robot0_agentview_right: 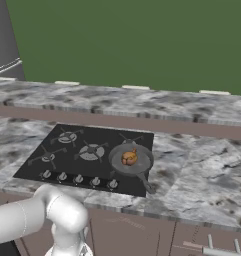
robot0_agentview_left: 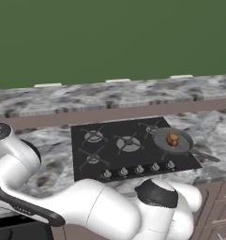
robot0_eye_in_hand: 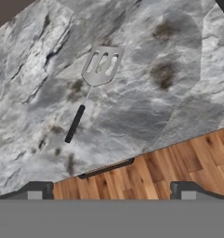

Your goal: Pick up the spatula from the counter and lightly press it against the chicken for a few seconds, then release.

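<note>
Hand view, spatula [robot0_eye_in_hand: 97, 76] flat on counter [robot0_eye_in_hand: 174, 111], ahead of open gripper [robot0_eye_in_hand: 112, 191]

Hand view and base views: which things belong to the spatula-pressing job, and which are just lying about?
Job in hand:
- spatula, flat on the counter
- chicken, sitting in the pan
- gripper, open, holding nothing

Just there:
- cooktop
- knobs along its front
- drawer handle below the counter edge
</note>
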Controlling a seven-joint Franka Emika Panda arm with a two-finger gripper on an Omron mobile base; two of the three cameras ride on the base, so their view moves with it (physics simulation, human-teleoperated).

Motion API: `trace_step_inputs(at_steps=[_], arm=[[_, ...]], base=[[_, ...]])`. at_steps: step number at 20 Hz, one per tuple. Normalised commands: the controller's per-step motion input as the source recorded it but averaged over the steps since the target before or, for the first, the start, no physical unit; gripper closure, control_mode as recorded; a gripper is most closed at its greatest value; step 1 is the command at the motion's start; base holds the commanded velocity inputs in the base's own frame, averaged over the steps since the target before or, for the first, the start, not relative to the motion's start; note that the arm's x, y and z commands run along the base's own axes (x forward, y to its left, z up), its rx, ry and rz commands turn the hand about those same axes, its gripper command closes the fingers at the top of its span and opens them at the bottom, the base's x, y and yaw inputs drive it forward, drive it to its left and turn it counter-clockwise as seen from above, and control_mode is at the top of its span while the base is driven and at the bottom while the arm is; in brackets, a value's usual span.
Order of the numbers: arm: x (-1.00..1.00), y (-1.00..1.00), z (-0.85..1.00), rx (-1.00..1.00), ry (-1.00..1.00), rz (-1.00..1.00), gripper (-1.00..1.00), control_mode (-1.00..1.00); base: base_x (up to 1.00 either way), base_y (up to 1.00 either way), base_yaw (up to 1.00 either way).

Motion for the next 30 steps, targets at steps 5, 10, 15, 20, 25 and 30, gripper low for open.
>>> trace_step_inputs(at_steps=[5,10,15,20,25,30], arm=[[0.09,0.10,-0.12,0.00,0.04,0.00,-1.00,-1.00],[0.12,0.08,-0.10,0.00,0.04,0.00,-1.00,-1.00],[0.15,0.14,-0.10,0.00,0.04,-0.01,-1.00,-1.00],[0.12,0.13,-0.12,-0.02,0.02,-0.02,-1.00,-1.00],[0.11,0.12,-0.15,-0.04,0.01,-0.02,-1.00,-1.00],[0.12,0.10,-0.18,-0.04,0.03,-0.02,-1.00,-1.00]], base=[[0.00,0.00,0.00],[0.00,0.00,0.00],[0.00,0.00,0.00],[0.00,0.00,0.00],[0.00,0.00,0.00],[0.00,0.00,0.00]])
